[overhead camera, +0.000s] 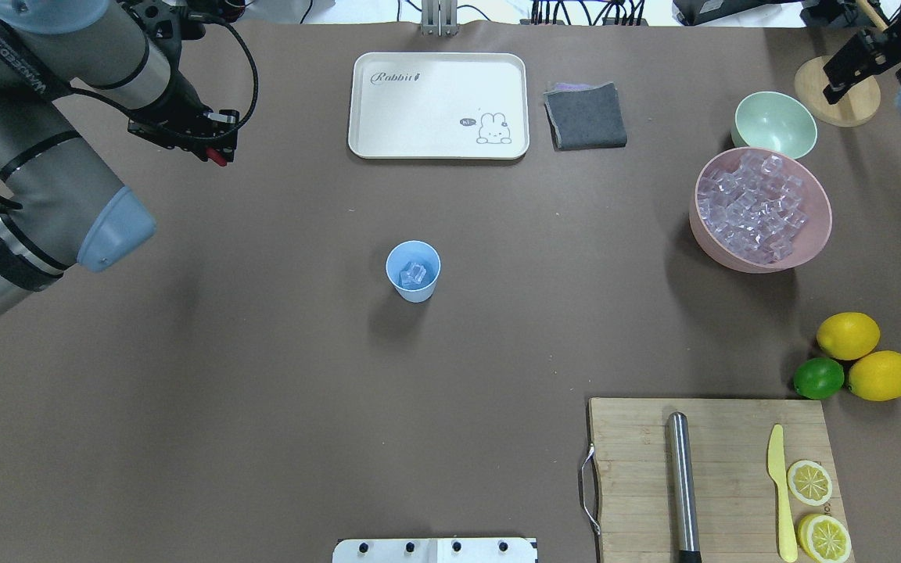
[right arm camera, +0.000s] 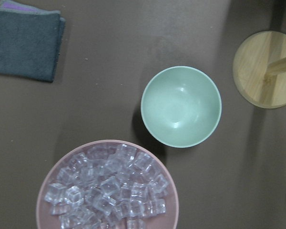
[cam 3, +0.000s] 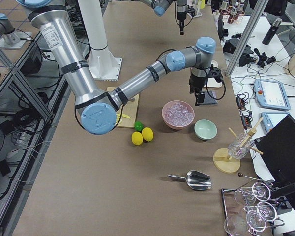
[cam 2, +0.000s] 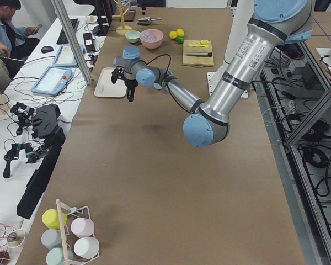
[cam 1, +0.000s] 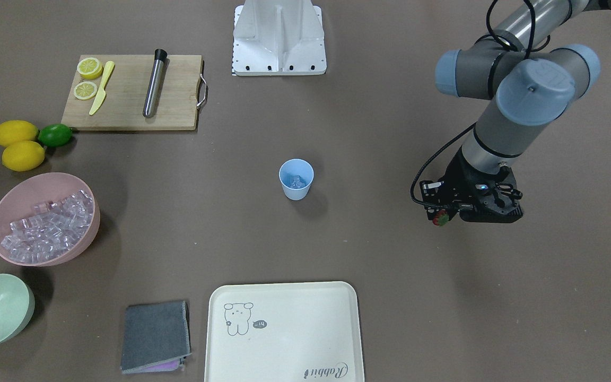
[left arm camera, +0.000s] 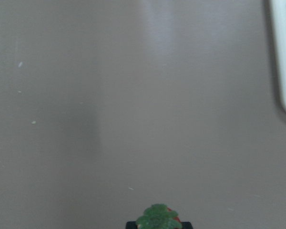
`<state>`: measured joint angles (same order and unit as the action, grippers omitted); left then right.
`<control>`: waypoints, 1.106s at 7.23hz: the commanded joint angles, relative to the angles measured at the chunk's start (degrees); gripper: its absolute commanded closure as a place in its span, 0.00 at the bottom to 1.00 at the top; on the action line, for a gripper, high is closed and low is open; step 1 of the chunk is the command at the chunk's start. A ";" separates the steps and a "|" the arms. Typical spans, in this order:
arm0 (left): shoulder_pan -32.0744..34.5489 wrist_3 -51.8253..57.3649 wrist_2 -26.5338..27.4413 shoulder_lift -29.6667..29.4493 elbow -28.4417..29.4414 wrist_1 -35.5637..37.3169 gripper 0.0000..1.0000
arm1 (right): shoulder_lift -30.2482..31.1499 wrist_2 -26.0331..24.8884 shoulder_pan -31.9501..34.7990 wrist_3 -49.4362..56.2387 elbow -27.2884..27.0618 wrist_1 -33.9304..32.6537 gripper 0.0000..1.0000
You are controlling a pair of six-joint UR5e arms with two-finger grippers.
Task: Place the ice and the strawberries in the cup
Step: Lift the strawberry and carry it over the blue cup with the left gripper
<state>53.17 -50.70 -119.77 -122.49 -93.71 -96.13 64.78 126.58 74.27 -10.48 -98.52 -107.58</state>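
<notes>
Overhead exterior showed the cup [overhead camera: 413, 270] standing upright near the middle of the tabletop [overhead camera: 263, 375], with a few cubes of ice [overhead camera: 414, 273] lying at its bottom. So the ice half of the job looked done, or at least begun. How many cubes were wanted could not be told from the task sentence. The bulk of the ice [overhead camera: 752, 205] sat heaped in the pink bowl [overhead camera: 720, 254], well apart from the cup on the robot's right side.

The strawberry [overhead camera: 219, 157] was not yet in the cup. The left pincer [overhead camera: 216, 152] was pinching it, held above bare tabletop near the cream tray [overhead camera: 439, 148] and well apart from the cup. The left wrist view showed its green cap [left arm camera: 157, 218] at the bottom edge, between the dark finger ends, with only brown surface and a corner of the tray beyond.

The right pincer [cam 3: 198, 98] hung over the area of the pink bowl and the pale green bowl [right arm camera: 181, 106]. Its wrist camera showed both bowls but no fingers, so I could not tell whether it was spread or pressed together.

What seemed left was carrying the strawberry across to the cup's mouth and letting it go there.
</notes>
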 commanded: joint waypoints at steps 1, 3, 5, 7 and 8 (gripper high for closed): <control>-2.44 -6.65 0.32 -3.88 -1.12 1.20 1.00 | -0.09 -0.19 3.08 2.83 4.55 0.17 0.01; -6.48 -13.16 2.15 -6.00 -3.22 1.12 1.00 | -0.62 -0.19 3.08 2.83 5.35 0.26 0.01; -14.02 -18.71 8.81 -8.28 -4.11 1.12 1.00 | -0.97 0.07 3.51 3.27 6.06 0.35 0.01; -21.75 -24.16 15.32 -9.95 -4.11 1.12 1.00 | -1.67 0.07 2.99 3.18 5.89 0.44 0.01; -24.57 -25.49 17.61 -9.96 -4.11 1.03 1.00 | -2.02 -0.19 3.16 3.18 5.80 0.35 0.01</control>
<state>32.81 -73.73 -105.62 -131.87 -97.81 -95.03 63.22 126.54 77.36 -7.30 -92.61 -107.17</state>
